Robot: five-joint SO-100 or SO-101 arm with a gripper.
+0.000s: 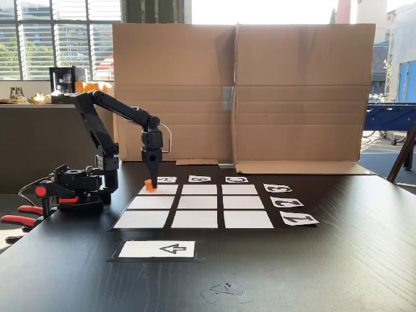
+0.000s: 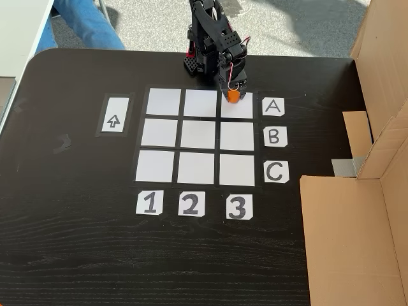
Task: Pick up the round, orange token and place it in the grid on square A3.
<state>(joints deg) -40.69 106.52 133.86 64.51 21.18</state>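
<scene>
The token (image 2: 234,95) sits at the outer edge of square A3 (image 2: 237,108), the corner cell of the grid (image 2: 197,137) beside the A card (image 2: 273,106) and in line with the 3 card (image 2: 237,206). In a fixed view the token (image 1: 150,185) lies at the left rim of that cell (image 1: 159,190). The tool (image 1: 152,177) stands upright directly above the token, fingertips at its top; whether it is clenched on the token or released cannot be told.

Risk, as a judgement: the token rests near the cell's border, so a release or lift with sideways drag could nudge it onto the black counter (image 2: 76,242).

Hidden: the fingertips blend with the orange token, and contact with the paper is unclear.
</scene>
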